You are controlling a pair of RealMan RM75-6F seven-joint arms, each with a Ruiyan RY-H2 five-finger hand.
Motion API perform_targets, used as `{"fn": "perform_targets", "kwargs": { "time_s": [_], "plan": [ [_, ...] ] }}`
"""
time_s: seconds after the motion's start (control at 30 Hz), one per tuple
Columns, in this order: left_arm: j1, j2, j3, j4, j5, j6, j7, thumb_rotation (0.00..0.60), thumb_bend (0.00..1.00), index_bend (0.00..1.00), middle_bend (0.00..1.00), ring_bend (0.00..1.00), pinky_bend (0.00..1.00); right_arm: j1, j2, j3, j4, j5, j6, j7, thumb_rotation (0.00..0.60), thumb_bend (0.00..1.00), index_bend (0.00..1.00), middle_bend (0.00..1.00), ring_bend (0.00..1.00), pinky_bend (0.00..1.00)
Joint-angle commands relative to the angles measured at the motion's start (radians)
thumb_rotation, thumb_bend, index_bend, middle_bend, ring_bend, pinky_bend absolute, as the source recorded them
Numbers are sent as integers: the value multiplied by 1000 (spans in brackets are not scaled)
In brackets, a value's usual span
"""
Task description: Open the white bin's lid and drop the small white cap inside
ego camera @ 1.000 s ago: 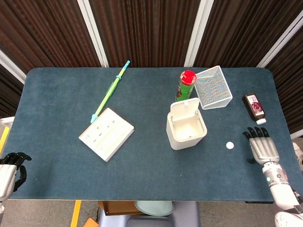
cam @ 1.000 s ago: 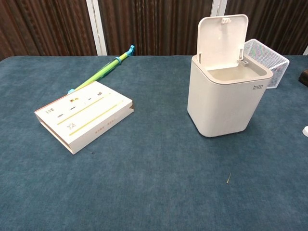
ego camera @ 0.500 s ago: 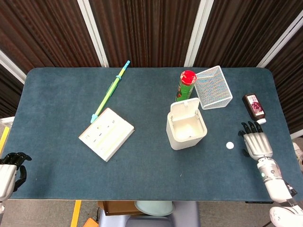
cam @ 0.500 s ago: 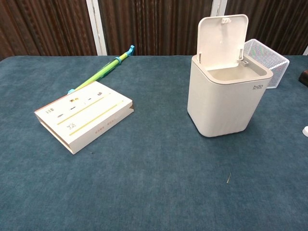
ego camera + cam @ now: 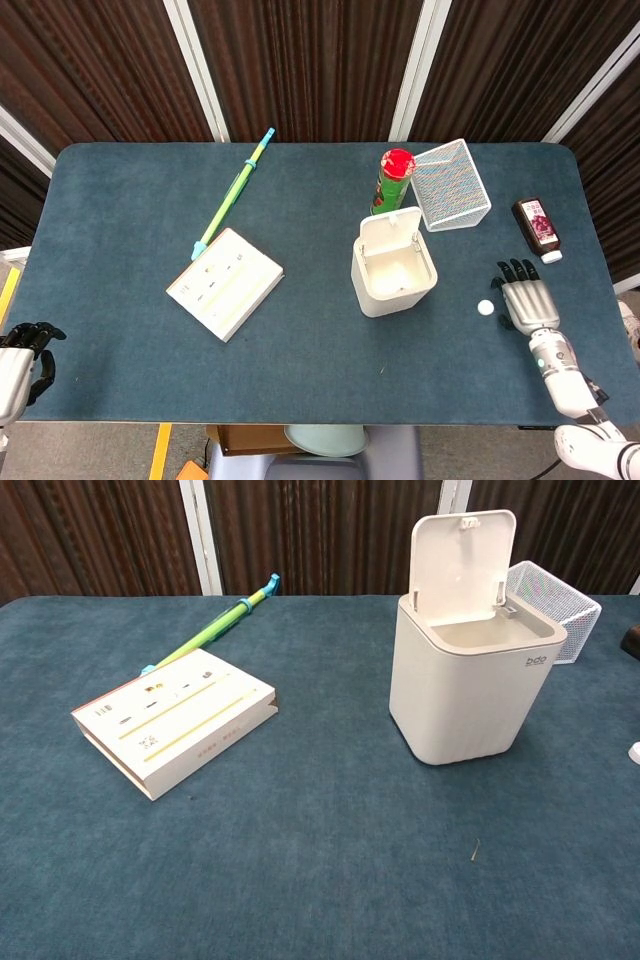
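The white bin [image 5: 393, 272] [image 5: 470, 685] stands right of the table's middle with its lid [image 5: 464, 558] tipped up and its inside bare. The small white cap [image 5: 485, 308] lies on the blue cloth to the bin's right; in the chest view only its edge [image 5: 635, 752] shows at the frame's right border. My right hand [image 5: 526, 302] hovers flat just right of the cap, fingers spread and pointing away from me, holding nothing. My left hand [image 5: 20, 362] hangs off the table's near left corner, fingers curled in, empty.
A white wire basket [image 5: 452, 185] and a green can with a red top [image 5: 392, 181] stand behind the bin. A dark bottle [image 5: 538, 227] lies at the right edge. A white box [image 5: 225, 283] and a green-blue pen [image 5: 233, 193] lie on the left half.
My right hand has slid left and a bit farther up the table, closing in on the cap. The left hand, bin and cap have not moved.
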Motion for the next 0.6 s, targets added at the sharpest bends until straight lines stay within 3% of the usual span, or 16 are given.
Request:
{"fn": "perform_targets", "kwargs": {
  "time_s": [0.03, 0.6],
  "plan": [
    [0, 0, 0, 0, 0, 0, 0, 600, 730, 423, 357, 293, 520, 2, -7, 2, 7, -4, -7, 6, 600, 363, 469, 194, 64, 138],
    [1, 0, 1, 1, 5, 3, 1, 600, 730, 423, 357, 292, 520, 4, -31, 4, 37, -15, -42, 21, 600, 363, 471, 194, 64, 138]
  ]
}}
